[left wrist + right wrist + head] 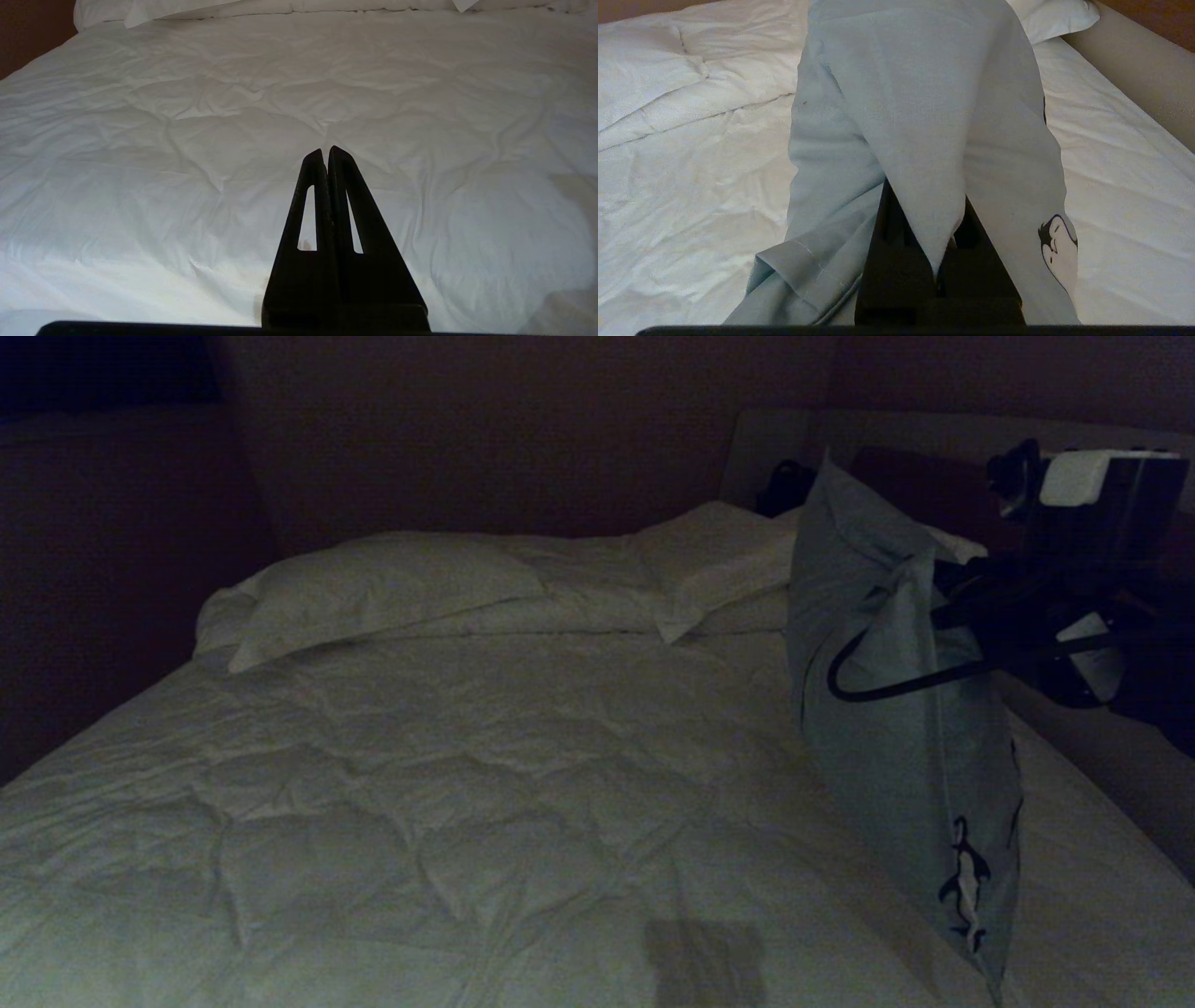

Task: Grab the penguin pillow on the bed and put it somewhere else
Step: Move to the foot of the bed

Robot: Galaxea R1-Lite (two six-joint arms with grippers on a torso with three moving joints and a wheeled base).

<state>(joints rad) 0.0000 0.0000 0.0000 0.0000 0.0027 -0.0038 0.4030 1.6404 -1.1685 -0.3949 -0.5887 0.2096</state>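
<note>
The grey-blue penguin pillow hangs upright over the right side of the bed, with a penguin print near its lower end. Whether that end rests on the bedding I cannot tell. My right gripper reaches in from the right and is shut on the pillow's upper part. In the right wrist view the pillow drapes over the dark fingers, hiding their tips, and a penguin shows at one edge. My left gripper is shut and holds nothing, low over the white duvet.
Two white pillows lie at the head of the bed below a dark headboard. A black cable loops across the hanging pillow. The bed's right side rail runs alongside.
</note>
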